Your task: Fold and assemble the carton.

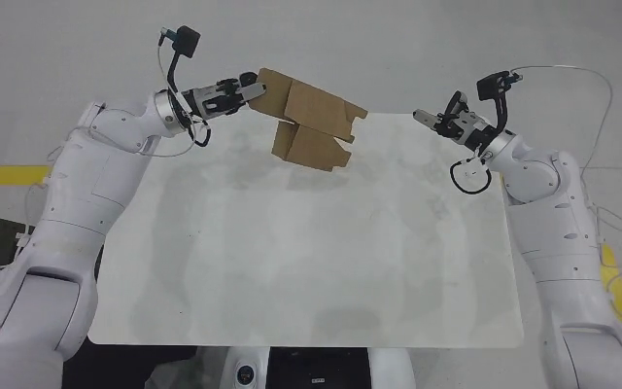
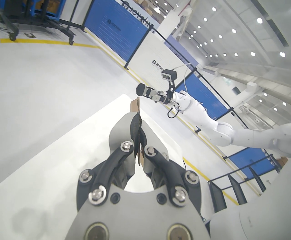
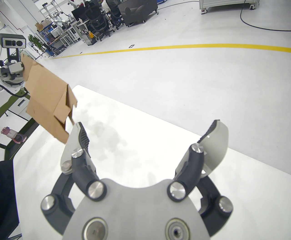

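A brown carton (image 1: 313,119) hangs partly unfolded in the air above the far left part of the white table (image 1: 301,263). My left gripper (image 1: 255,92) is shut on the carton's far-left edge; in the left wrist view the cardboard edge (image 2: 137,134) is pinched between the fingers. The carton (image 3: 46,100) also appears in the right wrist view, with loose flaps pointing toward my right gripper (image 3: 147,134). That right gripper (image 1: 422,117) is open and holds nothing, hovering over the table's far right corner, apart from the carton.
The table top is bare white with faint smudges. Beyond its far edge lies open grey floor with a yellow line (image 3: 181,47). Chairs and desks (image 3: 102,20) stand far back in the room.
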